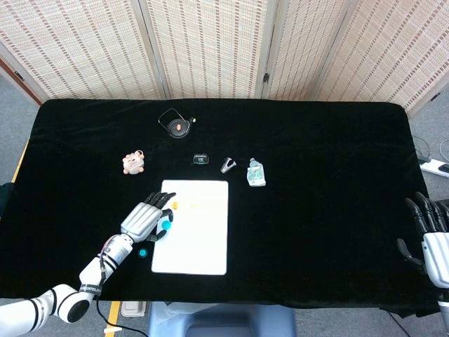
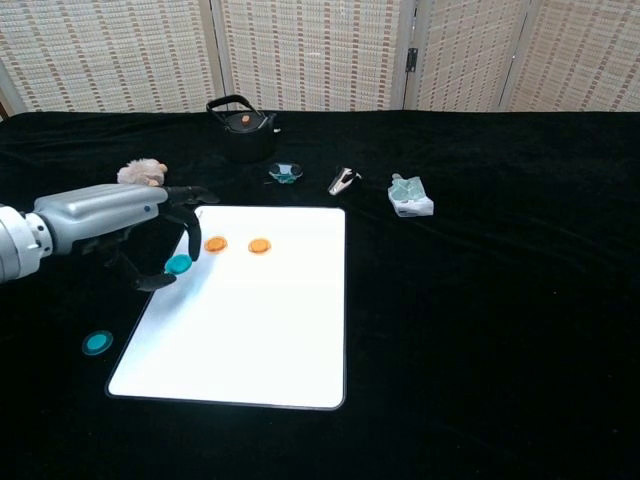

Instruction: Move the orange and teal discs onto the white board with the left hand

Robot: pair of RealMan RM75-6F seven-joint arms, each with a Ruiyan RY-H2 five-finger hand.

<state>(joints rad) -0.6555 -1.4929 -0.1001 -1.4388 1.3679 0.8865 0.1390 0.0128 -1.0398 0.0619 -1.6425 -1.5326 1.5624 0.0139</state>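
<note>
My left hand (image 2: 150, 235) is pinching a teal disc (image 2: 178, 264) between the thumb and a curled finger, carried just above the left edge of the white board (image 2: 260, 330), at about the level of the board's far third. To finish this step well, I would take the disc a little further right so it sits fully over the white surface, not on the rim, lower it until it lies flat, and only then ease the fingers apart, lifting straight up so it does not drag or flip. I would also steer clear of the two orange discs (image 2: 237, 245) already lying side by side on the far part of the board, just right of my fingers. The held disc is small, round, flat and bright teal; in the head view it shows as a teal spot under the hand (image 1: 147, 220). A second teal disc (image 2: 96, 343) is on the black counter (image 2: 500, 300), off the board's near left corner, so by my reckoning it is not yet done. My right hand (image 1: 429, 235) is held above the far right edge of the counter with nothing in it, fingers loosely extended and apart.
</note>
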